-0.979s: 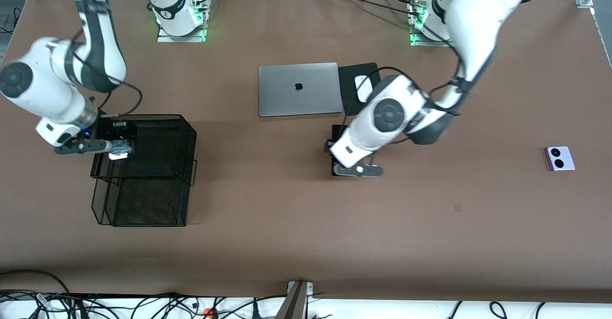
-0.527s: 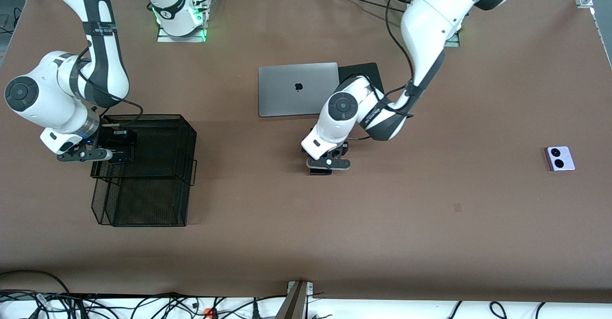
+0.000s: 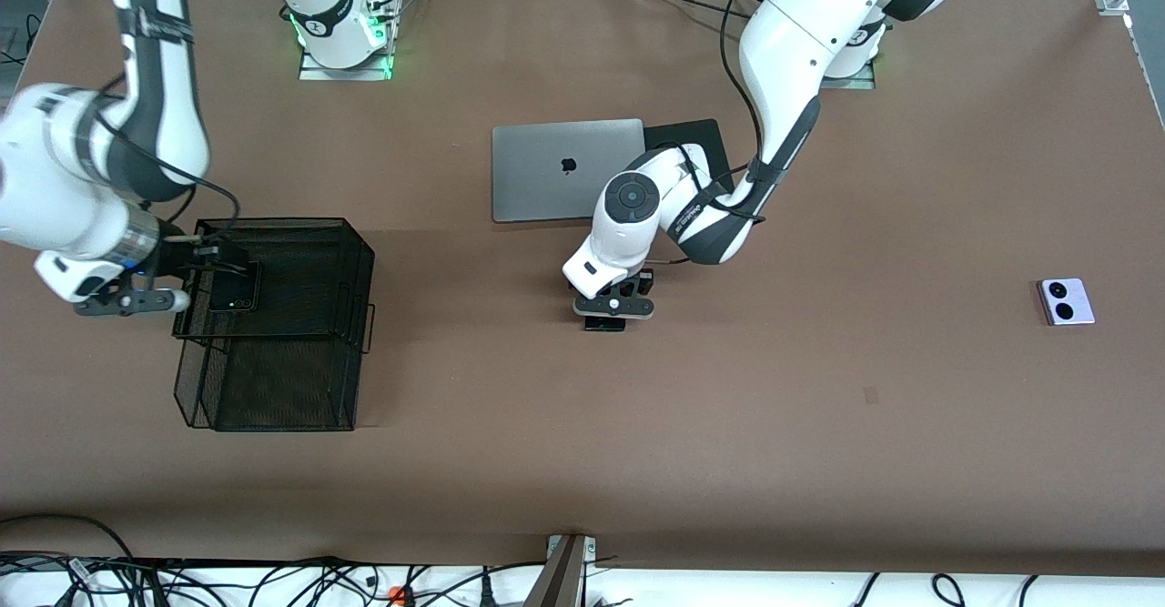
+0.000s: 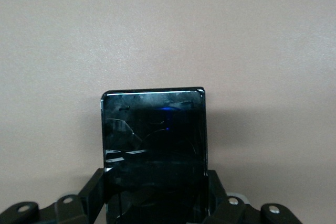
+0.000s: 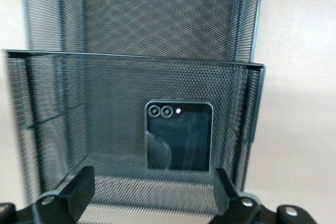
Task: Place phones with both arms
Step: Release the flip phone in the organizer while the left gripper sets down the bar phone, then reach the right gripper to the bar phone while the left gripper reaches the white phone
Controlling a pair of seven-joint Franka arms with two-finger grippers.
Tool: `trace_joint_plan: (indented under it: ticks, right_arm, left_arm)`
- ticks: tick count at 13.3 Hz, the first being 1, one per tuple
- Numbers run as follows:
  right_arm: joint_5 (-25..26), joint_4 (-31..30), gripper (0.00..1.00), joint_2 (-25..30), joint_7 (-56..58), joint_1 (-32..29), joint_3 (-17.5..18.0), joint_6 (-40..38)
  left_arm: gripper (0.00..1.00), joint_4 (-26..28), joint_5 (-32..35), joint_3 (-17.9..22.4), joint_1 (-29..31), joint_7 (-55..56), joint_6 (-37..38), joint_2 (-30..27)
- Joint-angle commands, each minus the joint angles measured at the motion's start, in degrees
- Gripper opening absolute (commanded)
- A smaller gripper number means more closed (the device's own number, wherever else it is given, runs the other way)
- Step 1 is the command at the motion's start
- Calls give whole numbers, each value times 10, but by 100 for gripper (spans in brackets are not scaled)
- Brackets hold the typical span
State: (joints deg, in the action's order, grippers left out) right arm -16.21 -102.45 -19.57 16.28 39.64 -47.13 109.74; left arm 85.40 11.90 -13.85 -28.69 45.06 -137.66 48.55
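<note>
A small squarish black folded phone lies in the upper tier of a black mesh basket, at the right arm's end of the table. My right gripper stands open at the basket's rim, its fingers apart from that phone. My left gripper is shut on a long slim black phone, held over the bare table close to the laptop. A lavender-white phone with two black circles lies toward the left arm's end.
A closed grey laptop lies mid-table with a black mouse pad beside it, partly covered by the left arm. The basket's lower tier juts toward the front camera. Cables run along the table's front edge.
My right gripper opened, let the folded black phone go into the basket and drew back. My left arm carried the slim black phone toward the right arm's end.
</note>
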Motion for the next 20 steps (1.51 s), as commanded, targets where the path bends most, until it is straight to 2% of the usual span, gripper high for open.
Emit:
trace_joint_plan:
  ticks: [1,2,7,9,12,15,17,20]
  right_arm:
    - [26,84,100,2,-56,-4,-1,-100]
    - [28,102,100,2,-76,-1,0,-122]
    - [23,121,100,2,-120,6,5,-131]
    - [19,120,100,-2,-117,8,7,-125]
    - [19,120,100,-17,-120,15,31,-115]
    - [18,119,100,-35,-172,16,78,-89]
    - [17,118,100,-53,-228,18,126,-50]
    - [5,121,100,-88,-366,19,220,28]
  left_arm:
    - [55,-17,0,8,-8,6,-1,5]
    - [100,-17,0,8,-8,5,-1,6]
    - [100,-17,17,14,-18,5,0,0]
    - [100,-16,19,15,-8,2,15,-20]
    - [100,-16,19,15,16,-2,130,-84]
    - [100,-18,19,14,64,-5,249,-142]
    - [100,-18,18,13,134,-15,321,-164]
    - [100,-16,19,15,224,-163,410,-185]
